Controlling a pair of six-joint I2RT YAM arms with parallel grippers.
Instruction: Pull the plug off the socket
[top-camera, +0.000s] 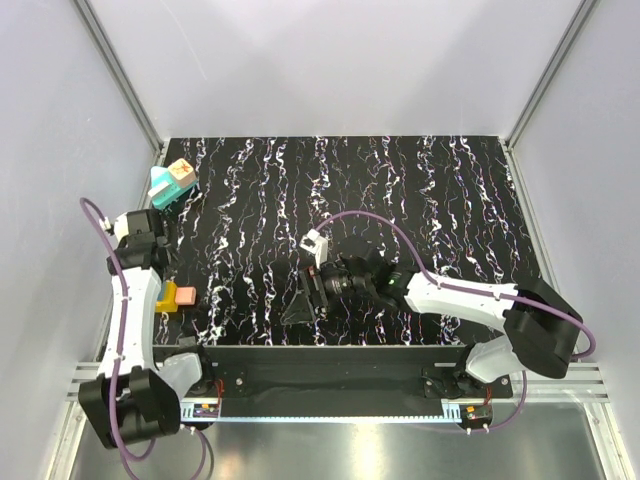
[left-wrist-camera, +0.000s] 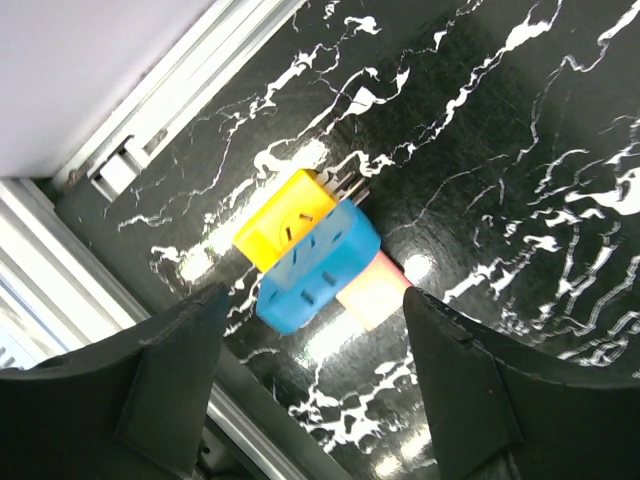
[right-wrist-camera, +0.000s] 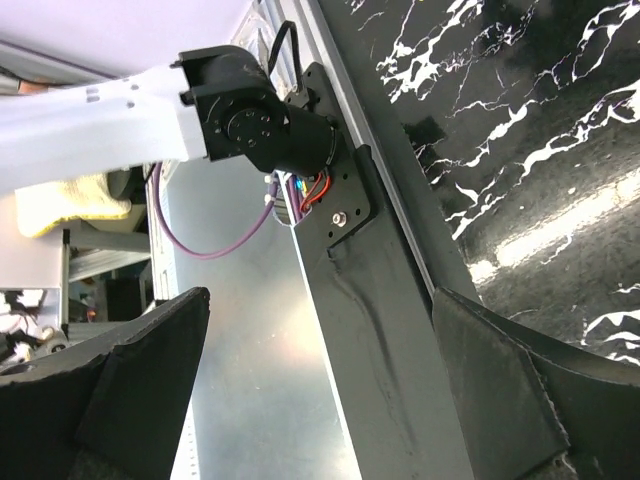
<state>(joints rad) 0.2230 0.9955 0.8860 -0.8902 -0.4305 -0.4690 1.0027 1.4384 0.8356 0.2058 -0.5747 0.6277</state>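
The teal socket (top-camera: 163, 192) lies at the far left edge of the table, with the tan plug (top-camera: 181, 172) seated on top of it. Neither shows in the wrist views. My left gripper (top-camera: 155, 268) is nearer than the socket and apart from it. It is open and empty (left-wrist-camera: 315, 293), hovering over a cluster of a yellow block (left-wrist-camera: 285, 217), a bright-blue block (left-wrist-camera: 318, 268) and a salmon block (left-wrist-camera: 372, 295). My right gripper (top-camera: 298, 304) is open and empty (right-wrist-camera: 320, 295) at the middle near edge, far from the socket.
The white piece mid-table is part of the right wrist. The yellow block (top-camera: 164, 297) and salmon block (top-camera: 185, 296) sit at the near left. The right wrist view shows the table's metal front rail (right-wrist-camera: 375, 330) and the left arm's base (right-wrist-camera: 250, 120).
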